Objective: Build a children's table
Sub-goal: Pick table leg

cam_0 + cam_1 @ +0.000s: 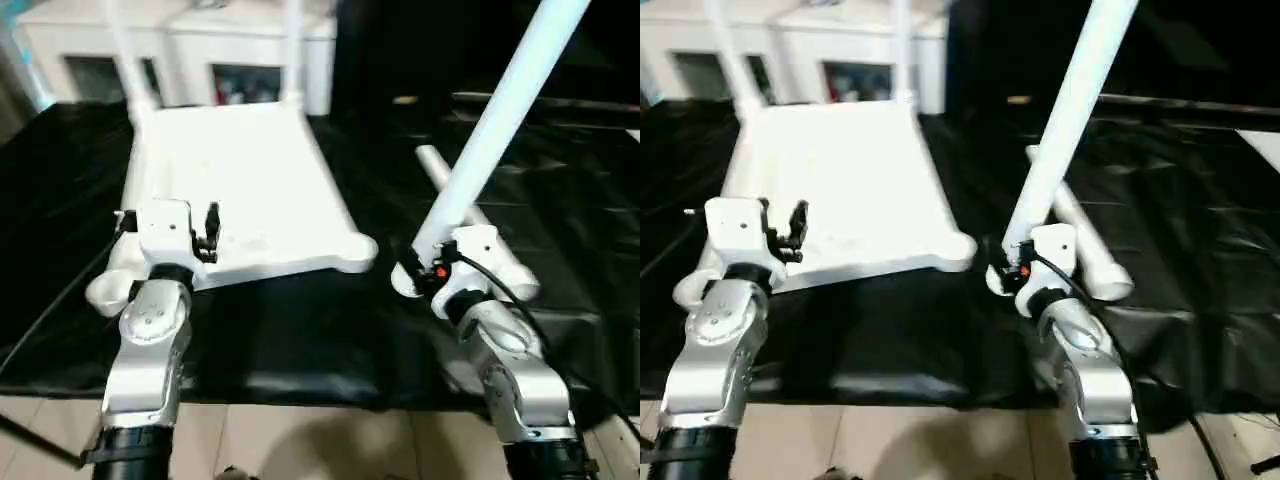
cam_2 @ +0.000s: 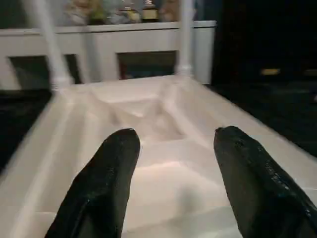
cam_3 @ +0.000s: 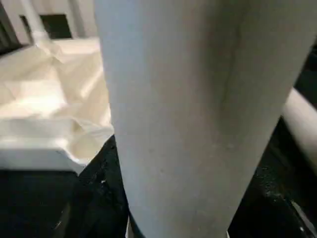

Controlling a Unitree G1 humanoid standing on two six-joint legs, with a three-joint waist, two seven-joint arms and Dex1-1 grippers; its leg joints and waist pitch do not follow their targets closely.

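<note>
Two fitted legs (image 1: 125, 60) at the tabletop's (image 1: 245, 185) far corners are cut off above. The left gripper (image 1: 205, 232) hovers over its near edge, fingers (image 2: 106, 183) spread and empty. Right of the tabletop, the right gripper (image 1: 420, 268) clamps a tilted leg (image 1: 495, 125) that partly hides a loose leg (image 1: 500, 260) on the black table (image 1: 300, 340).

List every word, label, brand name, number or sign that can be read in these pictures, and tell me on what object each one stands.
None: no text can be read.
White plastic tabletop: no markings visible.
White tube leg in the right gripper: no markings visible.
Items on the white shelf unit behind: too blurred to read.
</note>
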